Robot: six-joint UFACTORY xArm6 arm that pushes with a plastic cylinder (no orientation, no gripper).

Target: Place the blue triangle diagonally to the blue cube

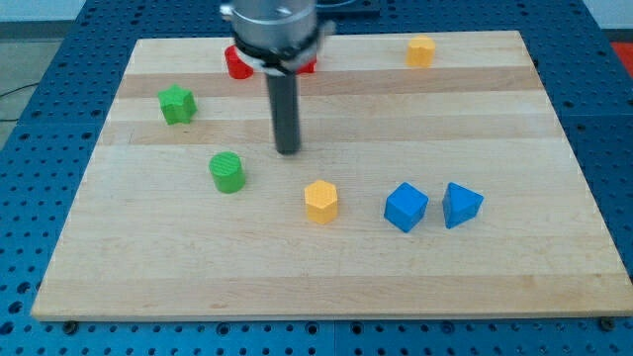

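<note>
The blue triangle [461, 205] lies on the wooden board at the view's lower right. The blue cube [406, 207] sits just to its left, a small gap between them, both at about the same height in the view. My tip [288, 150] rests on the board well to the upper left of both blue blocks, touching no block. It is above and a little left of a yellow block [320, 201] and to the upper right of a green cylinder [227, 171].
A green star-shaped block [177, 104] lies at the left. A red block [238, 63] sits near the top edge, partly hidden behind the arm. Another yellow block [421, 50] is at the top right. The board [554, 277] sits on a blue perforated table.
</note>
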